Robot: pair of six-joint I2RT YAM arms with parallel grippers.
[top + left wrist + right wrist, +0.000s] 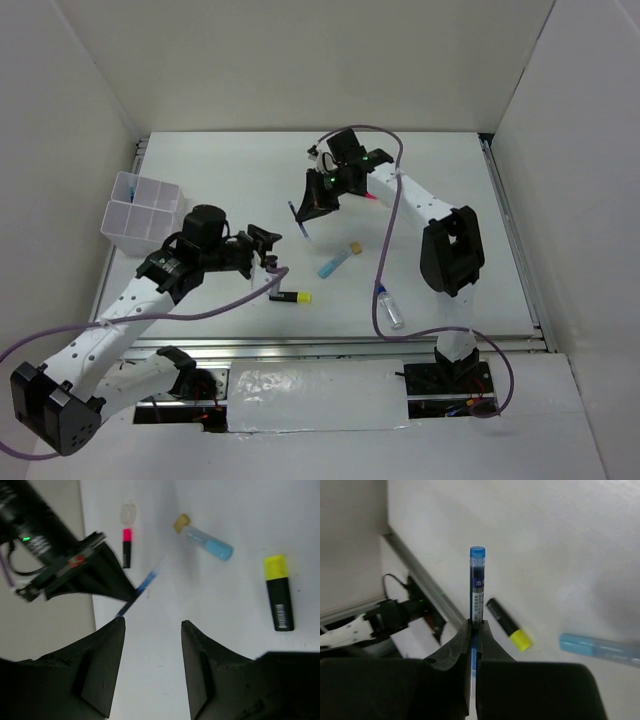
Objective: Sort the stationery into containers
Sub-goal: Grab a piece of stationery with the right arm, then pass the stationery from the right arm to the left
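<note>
My right gripper (312, 203) is shut on a thin blue pen (300, 222) and holds it above the table's middle; the pen (477, 585) sticks out past the shut fingertips (465, 630). My left gripper (266, 246) is open and empty, close to the left of the pen; its jaws (152, 625) stand wide over bare table. A yellow-capped highlighter (293, 296), a light-blue marker (335, 262) and a blue-capped bottle (389, 308) lie on the table. The left wrist view shows a pink-capped highlighter (127, 547) and a clear tape ring (128, 513). The organizer box (140, 210) stands at the far left.
White walls close the table on the left, back and right. A metal rail runs along the near edge (350, 345). The right arm's purple cable (385, 250) hangs over the table's middle right.
</note>
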